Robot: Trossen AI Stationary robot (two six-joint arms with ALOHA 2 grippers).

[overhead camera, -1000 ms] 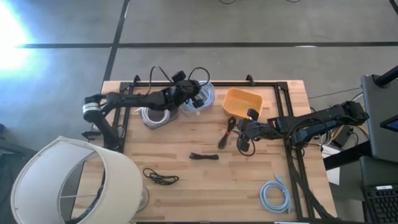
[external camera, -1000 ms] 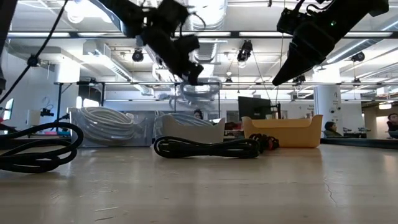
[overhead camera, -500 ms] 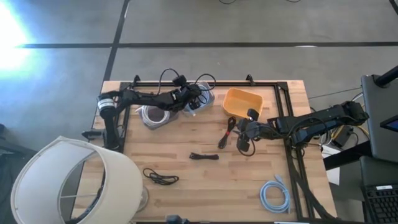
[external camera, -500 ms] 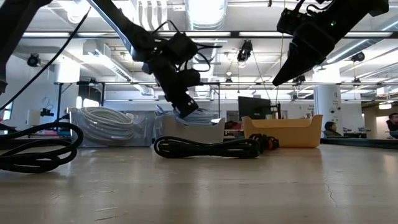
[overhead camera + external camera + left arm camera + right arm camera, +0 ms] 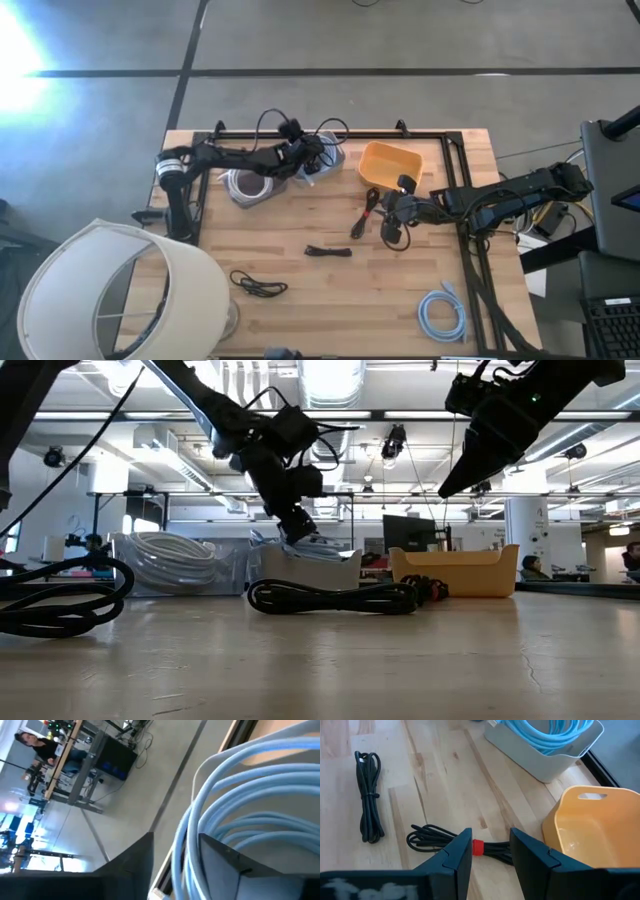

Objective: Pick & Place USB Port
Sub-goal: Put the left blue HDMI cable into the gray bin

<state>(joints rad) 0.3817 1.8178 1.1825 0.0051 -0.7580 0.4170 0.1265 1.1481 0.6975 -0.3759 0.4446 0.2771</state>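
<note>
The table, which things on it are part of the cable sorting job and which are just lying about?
Part of the job:
- left gripper, open
- light blue cable
- grey bin
- yellow bin
- black cable with red tie
- right gripper

Lying about:
- lampshade

Desk (image 5: pixel 300 320) carries everything. Along far edge, left to right: bin with coiled cable (image 5: pixel 246 186), second bin (image 5: pixel 322 158) holding cable coil (image 5: pixel 547 732), open tub (image 5: pixel 389 165). Left end effector (image 5: pixel 312 160) over second bin. Bundled cable with band (image 5: pixel 364 214) just before tub; right end effector (image 5: pixel 392 212) beside it, on its right. Short cable bundle (image 5: pixel 328 251) mid-desk. Another cable bundle (image 5: pixel 258 285) nearer front left. Cable coil (image 5: pixel 441 313) at front right corner. Lampshade (image 5: pixel 110 290) overlaps desk's front left corner.
</note>
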